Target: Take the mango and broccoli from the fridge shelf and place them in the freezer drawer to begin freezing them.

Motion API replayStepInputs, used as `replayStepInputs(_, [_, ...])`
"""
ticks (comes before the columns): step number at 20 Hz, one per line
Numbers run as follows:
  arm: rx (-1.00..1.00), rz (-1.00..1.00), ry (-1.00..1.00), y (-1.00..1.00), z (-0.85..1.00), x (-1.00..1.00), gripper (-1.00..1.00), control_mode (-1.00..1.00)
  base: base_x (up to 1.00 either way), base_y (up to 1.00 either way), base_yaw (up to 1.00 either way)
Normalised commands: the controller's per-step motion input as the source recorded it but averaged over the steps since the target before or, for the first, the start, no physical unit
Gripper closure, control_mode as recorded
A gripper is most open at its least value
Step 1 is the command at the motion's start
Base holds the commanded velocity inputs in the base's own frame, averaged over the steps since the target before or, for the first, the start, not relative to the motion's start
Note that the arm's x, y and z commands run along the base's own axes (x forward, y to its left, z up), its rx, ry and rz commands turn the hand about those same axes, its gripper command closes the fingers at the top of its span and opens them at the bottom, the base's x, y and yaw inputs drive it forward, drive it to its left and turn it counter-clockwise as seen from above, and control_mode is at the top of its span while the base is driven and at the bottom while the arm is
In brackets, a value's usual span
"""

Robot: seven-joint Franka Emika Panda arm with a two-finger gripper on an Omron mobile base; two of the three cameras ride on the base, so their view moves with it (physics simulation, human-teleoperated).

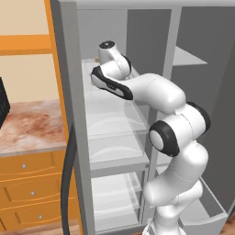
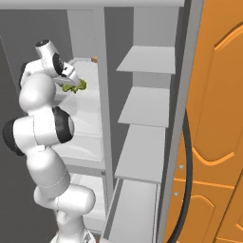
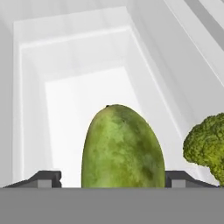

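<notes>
In the hand view, the left dark fingertip of the pincer sits low on the left. The smooth, oval, yellow-green mango stands right between the two tips, and the right tip touches its side. On the left side there is a clear gap, so the pincer is not squeezing the mango yet. The bumpy dark green broccoli is just to the right of the pincer. Both foods lie on the flat whitish see-through fridge shelf.

The left base view shows the white arm bent like an elbow, reaching up and left into the grey fridge, with its hand over the shelf. The foods are hidden there.

The right base view shows a bit of green broccoli just under the hand, which tips down. The grey box-shaped freezer drawer sits pulled out far below the pincer.
</notes>
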Motion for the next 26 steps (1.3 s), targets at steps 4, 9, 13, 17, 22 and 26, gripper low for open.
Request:
replayStepInputs(4, [0.0, 0.0, 0.03, 0.02, -0.38, -0.02, 1.0, -1.0, 0.0, 0.0, 0.0])
replayStepInputs(9, [0.06, 0.0, -0.15, -0.03, 0.07, -0.57, 1.0, -1.0, 0.0, 0.0, 0.0])
replayStepInputs(13, [0.11, 0.0, -0.17, -0.42, 0.63, -0.98, 1.0, -1.0, 0.0, 0.0, 0.0])
replayStepInputs(17, [0.11, 0.0, -0.14, -0.75, 0.31, -1.0, 1.0, -1.0, 0.0, 0.0, 0.0])
replayStepInputs(22, [0.02, 0.0, -0.02, -0.56, -0.13, -1.0, 1.0, -1.0, 0.0, 0.0, 0.0])
replayStepInputs(26, [0.01, 0.0, 0.01, -0.55, -0.29, -0.96, 1.0, -1.0, 0.0, 0.0, 0.0])
